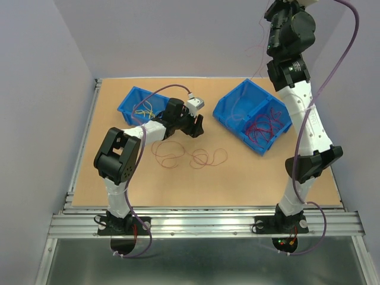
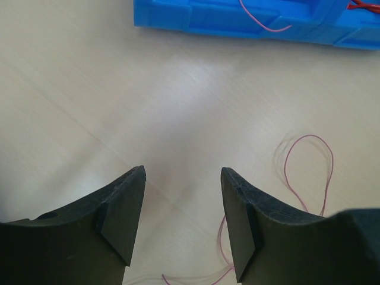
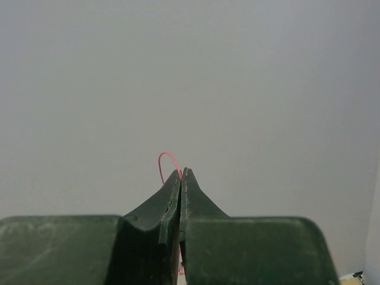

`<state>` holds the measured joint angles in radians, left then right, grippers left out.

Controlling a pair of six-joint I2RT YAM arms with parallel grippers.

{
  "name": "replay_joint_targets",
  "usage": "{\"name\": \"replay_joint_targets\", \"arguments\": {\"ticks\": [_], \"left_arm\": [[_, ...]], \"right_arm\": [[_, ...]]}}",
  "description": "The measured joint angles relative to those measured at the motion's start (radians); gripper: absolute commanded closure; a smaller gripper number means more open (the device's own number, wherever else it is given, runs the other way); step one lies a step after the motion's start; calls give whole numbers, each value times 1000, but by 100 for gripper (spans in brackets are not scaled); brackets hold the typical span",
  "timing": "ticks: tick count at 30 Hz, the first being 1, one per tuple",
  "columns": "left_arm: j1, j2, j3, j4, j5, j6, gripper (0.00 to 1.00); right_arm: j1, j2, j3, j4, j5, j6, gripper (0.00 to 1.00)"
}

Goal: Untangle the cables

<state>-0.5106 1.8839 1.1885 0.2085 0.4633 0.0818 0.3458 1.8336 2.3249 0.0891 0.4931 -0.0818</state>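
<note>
Robot lab cell: plain grey walls [image 1: 41,71], aluminium rail [image 1: 202,224], wooden tabletop [image 1: 237,178].

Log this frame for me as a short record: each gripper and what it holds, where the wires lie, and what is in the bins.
left gripper: fingers apart, nothing between them, above the table
right gripper: raised high, shut on a thin red wire
loose wires: dark red loops lying on the table near the left gripper
left blue bin: yellow wires inside
right blue bin: dark red wires in one compartment
</note>
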Motion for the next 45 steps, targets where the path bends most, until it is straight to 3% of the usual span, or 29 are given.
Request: {"name": "replay_joint_targets", "arguments": {"ticks": [7, 12, 18, 28, 35, 45], "left_arm": [[0, 0, 0, 1, 29, 0, 35], [0, 0, 0, 2, 50, 0, 35], [0, 0, 0, 4, 80, 0, 35], [0, -19, -2, 5, 95, 1, 35], [0, -21, -3, 7, 94, 1, 35], [0, -38, -16, 9, 93, 8, 35]], "right_arm": [[-13, 43, 13, 2, -6, 3, 99], [-26, 3, -107, 48, -9, 21, 99], [-26, -152, -518, 164, -9, 58, 99], [-26, -281, -854, 232, 30, 68, 99], [-26, -342, -972, 250, 37, 89, 99], [-26, -197, -1017, 133, 64, 193, 99]]}}
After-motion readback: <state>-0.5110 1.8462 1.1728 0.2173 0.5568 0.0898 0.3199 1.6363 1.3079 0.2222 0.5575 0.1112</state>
